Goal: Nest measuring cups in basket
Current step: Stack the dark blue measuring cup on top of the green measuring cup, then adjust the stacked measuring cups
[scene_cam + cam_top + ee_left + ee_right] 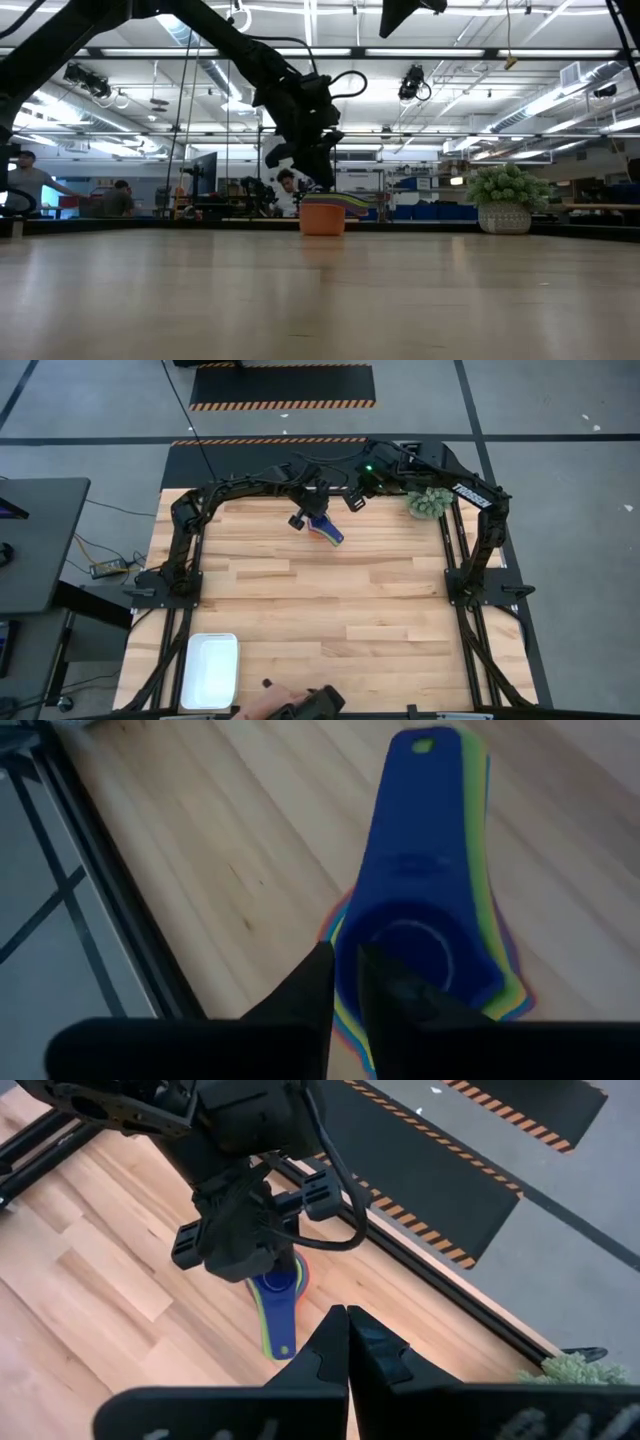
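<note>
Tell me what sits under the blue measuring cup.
Under the blue measuring cup, coloured edges fan out: yellow, green and orange cups nested in a stack. The left pincer covers the bowl's near rim; lower cups' insides are hidden.

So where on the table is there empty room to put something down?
The whole wooden middle is bare, between the nested measuring cups at the far edge and the white basket in the near left corner. It's crowded at the far edge: left gripper on the cups, right gripper beside, potted plant.
</note>
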You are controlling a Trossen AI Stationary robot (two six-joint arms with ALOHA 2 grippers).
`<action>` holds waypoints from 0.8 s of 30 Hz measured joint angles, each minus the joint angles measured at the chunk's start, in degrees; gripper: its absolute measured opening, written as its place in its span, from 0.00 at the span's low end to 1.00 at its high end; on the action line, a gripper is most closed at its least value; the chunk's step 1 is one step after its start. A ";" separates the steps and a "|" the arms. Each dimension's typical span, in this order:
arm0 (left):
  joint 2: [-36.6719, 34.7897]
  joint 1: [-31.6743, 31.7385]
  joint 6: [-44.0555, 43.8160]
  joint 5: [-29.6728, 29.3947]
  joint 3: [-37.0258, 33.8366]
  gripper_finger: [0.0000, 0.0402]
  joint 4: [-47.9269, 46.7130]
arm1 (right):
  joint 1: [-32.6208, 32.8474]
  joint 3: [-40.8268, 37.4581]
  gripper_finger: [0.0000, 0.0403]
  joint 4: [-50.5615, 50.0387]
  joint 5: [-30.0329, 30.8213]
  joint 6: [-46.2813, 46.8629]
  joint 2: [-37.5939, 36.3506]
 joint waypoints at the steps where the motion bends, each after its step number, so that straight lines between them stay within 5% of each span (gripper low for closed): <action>1: 0.00 0.00 -0.18 -0.52 0.00 0.14 0.04 | -0.10 0.00 0.00 0.00 0.00 -0.28 0.00; 13: -5.56 -1.16 -12.09 -18.65 -0.04 0.15 -0.62 | -3.45 0.00 0.00 -1.55 -0.13 -2.60 0.00; 24: -12.59 1.94 -42.12 -0.08 0.06 0.09 -20.00 | -10.98 -3.78 0.00 -3.33 -4.72 -6.81 0.50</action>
